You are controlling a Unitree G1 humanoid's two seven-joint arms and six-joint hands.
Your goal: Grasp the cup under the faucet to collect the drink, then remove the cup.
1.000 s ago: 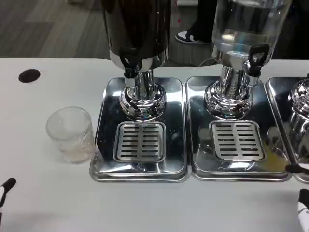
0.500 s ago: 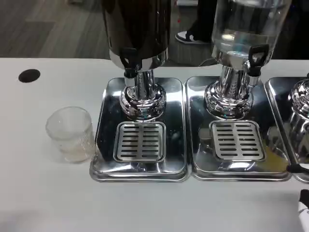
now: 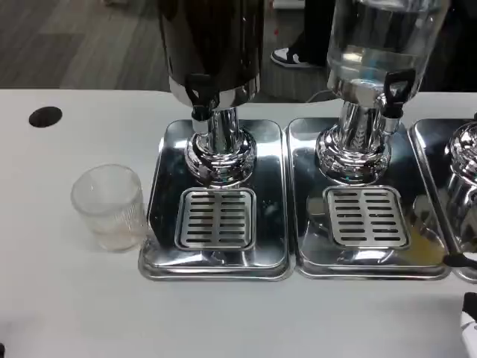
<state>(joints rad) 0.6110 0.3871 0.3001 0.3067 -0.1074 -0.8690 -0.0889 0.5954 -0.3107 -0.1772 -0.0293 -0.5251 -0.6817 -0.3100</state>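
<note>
- The cup (image 3: 109, 206) is standing upright on the white table (image 3: 67, 298), off to the left of the drip trays. It's clear plastic, and we can't really tell whether there's anything in it.
- It sits just beside the left tray (image 3: 160, 224), right by the tray's outer edge, so it's on bare table and clear of the grille (image 3: 215, 218).
- The dark dispenser (image 3: 212, 45) stands on that left tray, with its black faucet (image 3: 198, 89) sticking out over the chrome base. The cup is well left of and in front of that faucet, not under it.
- The clear dispenser (image 3: 384, 37) with water in it sits on the middle tray (image 3: 298, 224), and its own black tap (image 3: 395, 88) hangs above a second grille (image 3: 366, 216).
- At the right edge we can see a slice of a third tray (image 3: 426, 160) with another chrome base (image 3: 466, 156) on it.
- Our right hand (image 3: 469, 328) only pokes in at the bottom right corner, a bit of white and black. It's well apart from the cup, and we can't tell how its fingers are set or if it has hold of anything.
- There's a tiny dark speck at the bottom left corner that's too small for us to call.
- A black round spot (image 3: 45, 116) sits on the table, back left of the cup.
</note>
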